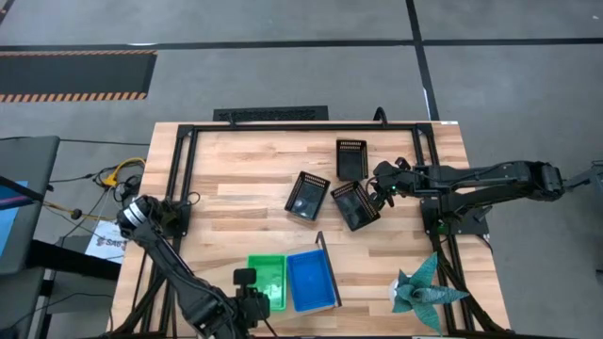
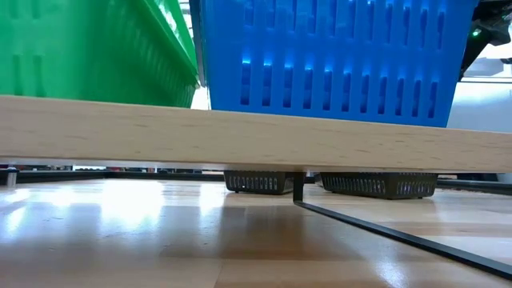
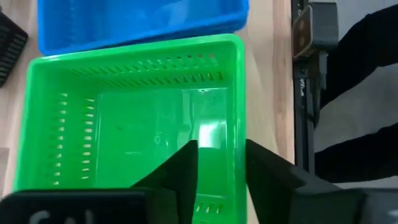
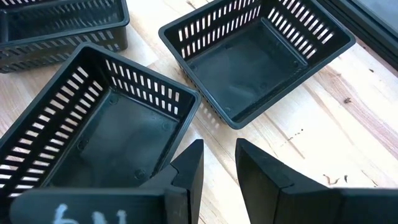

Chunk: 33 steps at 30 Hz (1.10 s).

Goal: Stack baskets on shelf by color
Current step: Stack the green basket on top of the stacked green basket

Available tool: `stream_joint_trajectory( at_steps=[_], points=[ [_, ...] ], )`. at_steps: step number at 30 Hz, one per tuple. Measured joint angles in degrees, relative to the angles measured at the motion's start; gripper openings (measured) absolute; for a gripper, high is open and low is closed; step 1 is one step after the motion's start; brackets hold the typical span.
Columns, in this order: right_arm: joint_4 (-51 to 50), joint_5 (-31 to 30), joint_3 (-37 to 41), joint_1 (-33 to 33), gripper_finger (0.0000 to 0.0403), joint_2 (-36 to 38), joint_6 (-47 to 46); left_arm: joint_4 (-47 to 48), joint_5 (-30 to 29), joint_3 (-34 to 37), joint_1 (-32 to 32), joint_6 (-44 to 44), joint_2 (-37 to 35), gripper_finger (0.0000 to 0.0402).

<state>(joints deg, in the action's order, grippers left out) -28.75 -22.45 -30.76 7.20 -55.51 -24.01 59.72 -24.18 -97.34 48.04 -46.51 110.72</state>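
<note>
A green basket [image 1: 267,280] and a blue basket [image 1: 312,279] stand side by side on the light-wood shelf [image 2: 240,138] near the table's near edge. Whether more are nested inside them, I cannot tell. Three black baskets [image 1: 351,158] [image 1: 306,196] [image 1: 355,204] rest on their bottoms on the tabletop farther back. My left gripper [image 1: 252,294] is open at the green basket's near end, one finger inside [image 3: 189,165] and one outside [image 3: 267,174] its wall. My right gripper [image 4: 217,152] is open, just right of the nearest black basket [image 4: 106,134]. My left gripper's fingers stand on either side of the green basket's side wall [image 3: 237,134], near a corner, coming from the table's near side. Whether either finger touches the wall, I cannot tell. The basket sits flat on the shelf.
A teal-leaved plant in a white pot lies at the table's near right corner. A black metal frame [image 1: 179,169] runs around the tabletop. The shelf's thin black upright [image 1: 323,247] stands beside the blue basket. Bare wood lies at the table's left [image 1: 236,179].
</note>
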Motion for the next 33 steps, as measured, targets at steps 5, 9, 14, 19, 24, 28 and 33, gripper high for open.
stream_joint_trajectory(
  at_steps=[5, 9, 14, 19, 24, 28, 33],
  points=[
    [0.0, 0.0, 0.0, 0.0, 0.0118, 0.0, 0.0, 1.3, -0.4, -4.0, -0.8, -0.2, 0.0, 0.0130],
    [0.0, 0.0, 0.0, 0.0, 0.0118, 0.0, 0.0, 3.0, 0.1, -7.5, -0.5, -0.8, -0.1, 0.0123],
    [0.0, 0.0, 0.0, 0.0, 0.0118, 0.0, 0.0, 12.3, 0.2, -8.0, 0.4, -16.9, -0.1, 0.0099],
    [0.0, 0.0, 0.0, 0.0, 0.0118, 0.0, 0.0, 20.5, 3.2, -3.4, 2.2, -36.4, 0.0, 0.0059],
    [-0.8, 0.0, 0.0, 0.0, 0.0118, 0.0, 0.0, 18.5, 8.7, 1.6, 3.3, -42.7, 0.0, 0.0023],
    [-1.0, 0.0, 0.0, 0.0, 0.0118, 0.0, 0.0, 10.1, 7.7, 4.0, 3.4, -40.1, 0.0, 0.0004],
    [-1.0, 0.0, 0.0, 0.0, 0.0118, 0.0, 0.0, 0.7, 5.1, 3.6, 3.0, -35.4, 0.0, 0.0004]
  ],
)
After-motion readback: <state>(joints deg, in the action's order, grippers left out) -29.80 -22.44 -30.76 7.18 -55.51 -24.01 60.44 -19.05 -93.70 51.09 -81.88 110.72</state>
